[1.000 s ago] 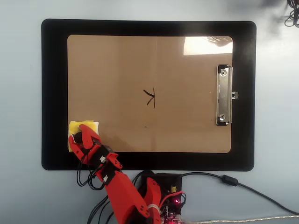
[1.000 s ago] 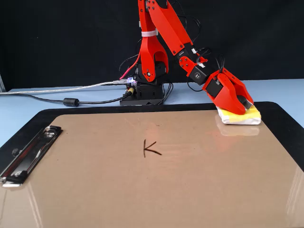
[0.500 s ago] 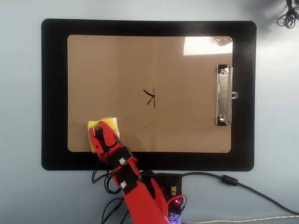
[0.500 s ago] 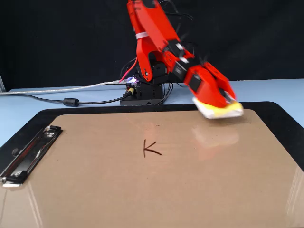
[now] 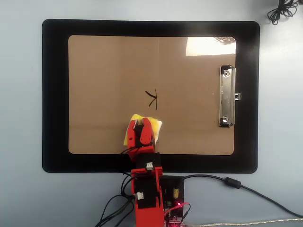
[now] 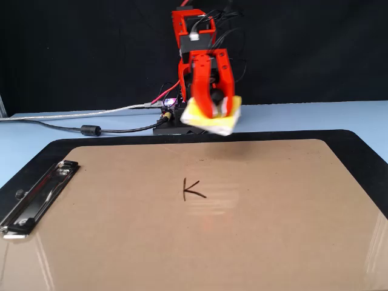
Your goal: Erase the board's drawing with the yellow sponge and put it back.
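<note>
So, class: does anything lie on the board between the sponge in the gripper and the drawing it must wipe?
Nothing visible. The yellow sponge, held in the gripper, hangs above bare board; the drawing lies just beyond.

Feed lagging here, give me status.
Red claw shut on square yellow sponge, held above brown clipboard. Black K scribble not yet erased. No obstruction visible.

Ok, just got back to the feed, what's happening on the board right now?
The pincer is shut on the yellow sponge by its knob and holds it in the air above the clipboard, close to the arm's base. The K-shaped drawing is untouched, with the sponge just short of it in the overhead view.
</note>
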### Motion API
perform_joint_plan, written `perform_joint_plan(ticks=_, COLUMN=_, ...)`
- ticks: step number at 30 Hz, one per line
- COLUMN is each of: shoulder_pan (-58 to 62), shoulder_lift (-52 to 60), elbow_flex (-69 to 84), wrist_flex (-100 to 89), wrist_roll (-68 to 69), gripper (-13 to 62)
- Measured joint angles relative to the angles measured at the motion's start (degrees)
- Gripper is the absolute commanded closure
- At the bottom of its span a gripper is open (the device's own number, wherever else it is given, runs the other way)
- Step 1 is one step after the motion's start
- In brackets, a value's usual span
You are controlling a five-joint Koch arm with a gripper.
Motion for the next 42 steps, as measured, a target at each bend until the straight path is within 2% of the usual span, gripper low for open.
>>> perform_joint_plan(ticks=6, shoulder_pan=5.01, shoulder_lift=-9.05, elbow_flex=5.01, wrist_flex=-12.74, wrist_roll=2.02, gripper=57.4)
perform_joint_plan(ticks=12, shoulder_pan=6.06, shoulder_lift=-23.03, elbow_flex=13.45, wrist_flex=-39.02, wrist_roll=1.85, gripper=57.4)
perform_joint_plan(ticks=18, shoulder_pan=7.21, shoulder_lift=-31.03, elbow_flex=15.21, wrist_flex=-53.17, wrist_roll=1.85, gripper=57.4)
perform_joint_plan(ticks=26, shoulder_pan=10.55, shoulder_lift=-54.14, elbow_flex=-2.81, wrist_flex=-66.53, wrist_roll=1.76, gripper=57.4)
perform_joint_plan(ticks=30, shoulder_pan=11.51, shoulder_lift=-52.65, elbow_flex=1.23, wrist_flex=-68.03, wrist_roll=1.67, gripper=57.4)
perform_joint_plan(ticks=35, shoulder_pan=12.83, shoulder_lift=-32.70, elbow_flex=26.28, wrist_flex=-68.55, wrist_roll=1.67, gripper=57.4)
perform_joint_plan(ticks=37, shoulder_pan=12.74, shoulder_lift=-28.48, elbow_flex=27.51, wrist_flex=-67.94, wrist_roll=1.85, gripper=57.4)
perform_joint_plan(ticks=39, shoulder_pan=12.39, shoulder_lift=-29.71, elbow_flex=26.72, wrist_flex=-68.03, wrist_roll=1.76, gripper=57.4)
perform_joint_plan(ticks=42, shoulder_pan=12.04, shoulder_lift=-38.85, elbow_flex=15.21, wrist_flex=-67.94, wrist_roll=1.85, gripper=57.3)
